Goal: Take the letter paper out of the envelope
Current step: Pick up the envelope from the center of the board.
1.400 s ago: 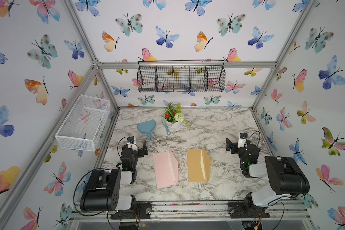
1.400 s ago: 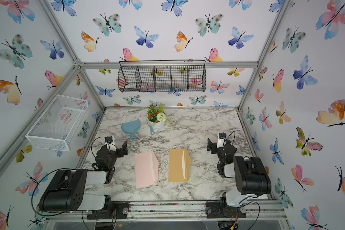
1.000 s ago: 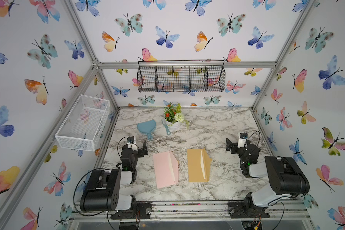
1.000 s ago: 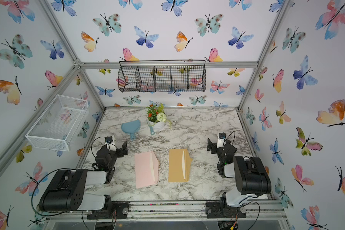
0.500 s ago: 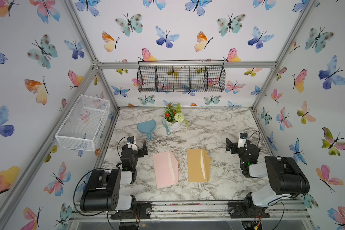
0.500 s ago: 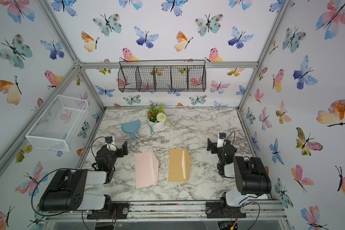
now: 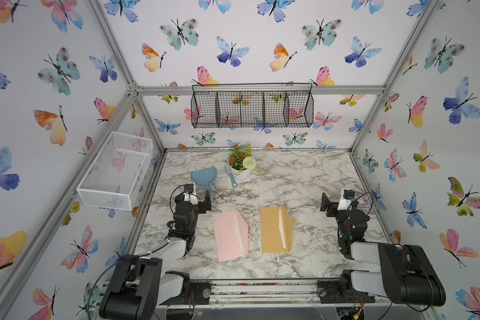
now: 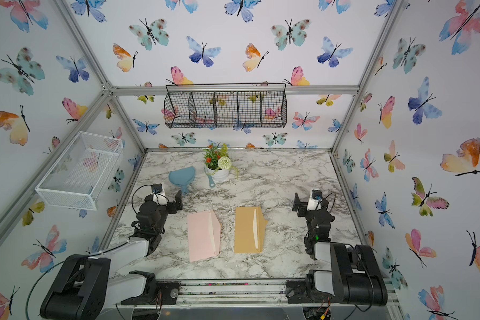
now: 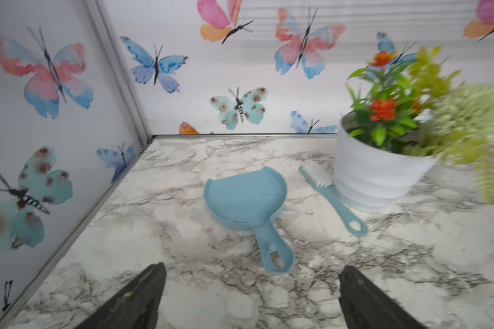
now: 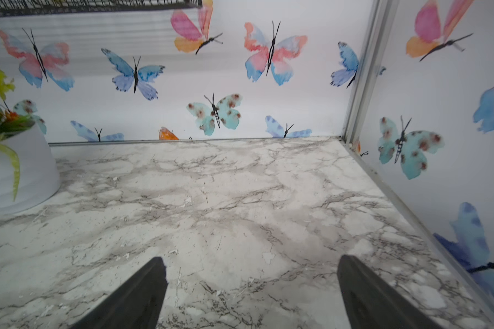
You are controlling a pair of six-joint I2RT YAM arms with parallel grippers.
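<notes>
Two envelopes lie flat at the middle of the marble table in both top views: a pink envelope (image 7: 227, 238) (image 8: 201, 238) and a brown envelope (image 7: 272, 232) (image 8: 245, 232). Each has its flap folded open, with a cream strip of letter paper (image 7: 281, 228) (image 8: 256, 228) showing at the mouth. My left gripper (image 7: 194, 198) (image 9: 251, 284) hovers left of the pink envelope, open and empty. My right gripper (image 7: 340, 202) (image 10: 251, 273) is right of the brown envelope, also open and empty. Both point toward the back wall. Neither wrist view shows an envelope.
A blue dustpan (image 7: 203, 176) (image 9: 244, 196), a small blue brush (image 7: 231, 177) (image 9: 331, 196) and a white plant pot (image 7: 241, 173) (image 9: 374, 176) stand behind the envelopes. A white wire basket (image 7: 117, 169) hangs on the left wall, a black wire basket (image 7: 252, 106) on the back wall.
</notes>
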